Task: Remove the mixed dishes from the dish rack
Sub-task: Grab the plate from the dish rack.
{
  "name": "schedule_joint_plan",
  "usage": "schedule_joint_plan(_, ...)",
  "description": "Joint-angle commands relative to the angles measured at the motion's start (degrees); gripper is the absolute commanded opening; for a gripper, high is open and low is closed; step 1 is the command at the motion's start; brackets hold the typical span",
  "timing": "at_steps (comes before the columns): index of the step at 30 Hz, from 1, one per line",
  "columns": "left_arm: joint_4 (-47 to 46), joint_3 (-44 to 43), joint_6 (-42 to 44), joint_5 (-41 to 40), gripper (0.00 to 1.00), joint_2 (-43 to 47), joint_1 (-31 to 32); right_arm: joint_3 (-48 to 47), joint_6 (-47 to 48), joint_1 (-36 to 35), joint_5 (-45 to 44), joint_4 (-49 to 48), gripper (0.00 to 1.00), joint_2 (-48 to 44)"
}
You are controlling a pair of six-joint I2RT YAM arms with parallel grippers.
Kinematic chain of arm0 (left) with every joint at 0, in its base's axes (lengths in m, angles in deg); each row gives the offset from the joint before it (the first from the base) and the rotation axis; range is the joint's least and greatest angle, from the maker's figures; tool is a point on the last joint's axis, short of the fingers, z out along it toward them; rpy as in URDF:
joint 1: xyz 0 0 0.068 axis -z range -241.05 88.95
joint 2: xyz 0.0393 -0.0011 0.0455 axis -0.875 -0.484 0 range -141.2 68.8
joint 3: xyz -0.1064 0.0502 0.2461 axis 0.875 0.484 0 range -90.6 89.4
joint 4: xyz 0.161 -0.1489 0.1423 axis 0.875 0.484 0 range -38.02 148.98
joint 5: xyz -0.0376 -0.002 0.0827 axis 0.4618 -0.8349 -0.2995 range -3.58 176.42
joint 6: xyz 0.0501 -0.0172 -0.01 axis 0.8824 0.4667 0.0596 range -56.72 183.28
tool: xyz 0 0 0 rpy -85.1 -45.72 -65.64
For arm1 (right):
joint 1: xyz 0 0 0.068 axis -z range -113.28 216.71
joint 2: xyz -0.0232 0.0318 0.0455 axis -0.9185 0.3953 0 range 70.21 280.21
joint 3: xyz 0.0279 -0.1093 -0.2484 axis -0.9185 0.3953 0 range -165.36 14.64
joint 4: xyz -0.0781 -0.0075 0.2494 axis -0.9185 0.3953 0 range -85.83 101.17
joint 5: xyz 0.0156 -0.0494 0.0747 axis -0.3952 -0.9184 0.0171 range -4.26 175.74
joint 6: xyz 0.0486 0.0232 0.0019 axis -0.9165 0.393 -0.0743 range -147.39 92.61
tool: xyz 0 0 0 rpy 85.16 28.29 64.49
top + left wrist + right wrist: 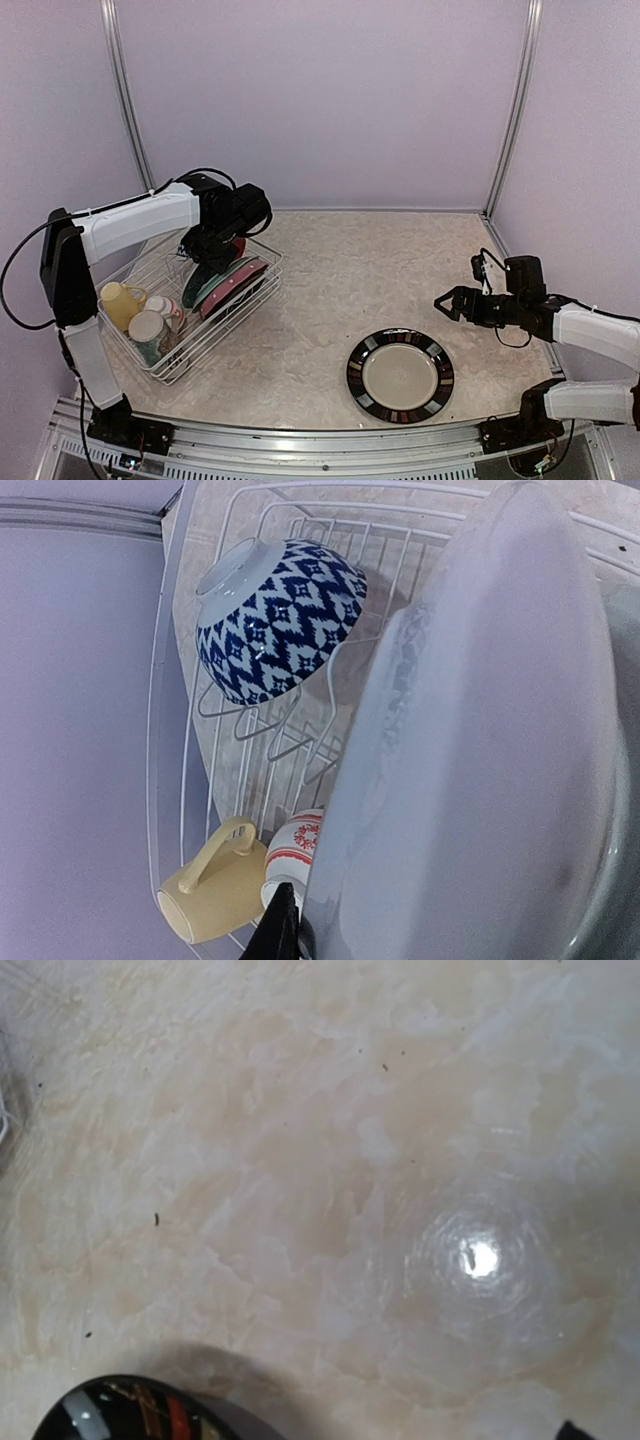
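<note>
The white wire dish rack (172,372) stands at the left with several plates (228,283) upright in its tines. My left gripper (205,262) reaches down onto them. In the left wrist view a pale plate (480,760) fills the right side, and one black finger (278,925) presses on its rim; the other finger is hidden behind the plate. My left gripper (303,922) is shut on this plate. A blue-and-white patterned bowl (280,615), a yellow mug (215,885) and a cream mug with red flowers (295,845) lie in the rack (250,500). My right gripper (447,303) hangs open and holds nothing.
A dark-rimmed striped plate (400,375) lies flat on the marbled table near the front, and its edge shows in the right wrist view (140,1415). The yellow mug (118,300) and other cups (148,328) fill the rack's near end. Purple walls close in the back and sides.
</note>
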Motion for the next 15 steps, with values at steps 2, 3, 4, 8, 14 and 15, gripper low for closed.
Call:
schedule_joint_plan(2,1.8,-1.8,-3.0,-4.2,0.07,0.9,0.4,0.9,-0.4,-0.1,0.5,-0.9,1.00,-0.6)
schedule_joint_plan(3,2.4,-2.3,-3.2,-5.2,0.06,0.7,0.5,0.9,-0.4,-0.1,0.5,-1.0,1.00,-0.5)
schedule_joint_plan(4,3.1,-2.9,-3.4,-6.0,0.05,0.7,0.7,0.9,-0.4,-0.1,0.5,-1.1,1.00,-0.4)
schedule_joint_plan(8,6.8,-6.0,-5.2,-9.3,0.03,0.2,1.4,0.8,-0.6,-0.1,0.7,-1.4,1.00,-0.3)
schedule_joint_plan(14,11.5,-9.9,-7.1,-12.1,0.00,0.3,2.9,0.5,-0.7,-0.1,0.9,-1.6,1.00,-0.1)
schedule_joint_plan(15,11.9,-10.3,-7.2,-12.6,0.00,0.4,3.1,0.4,-0.8,-0.1,1.0,-1.8,1.00,0.0)
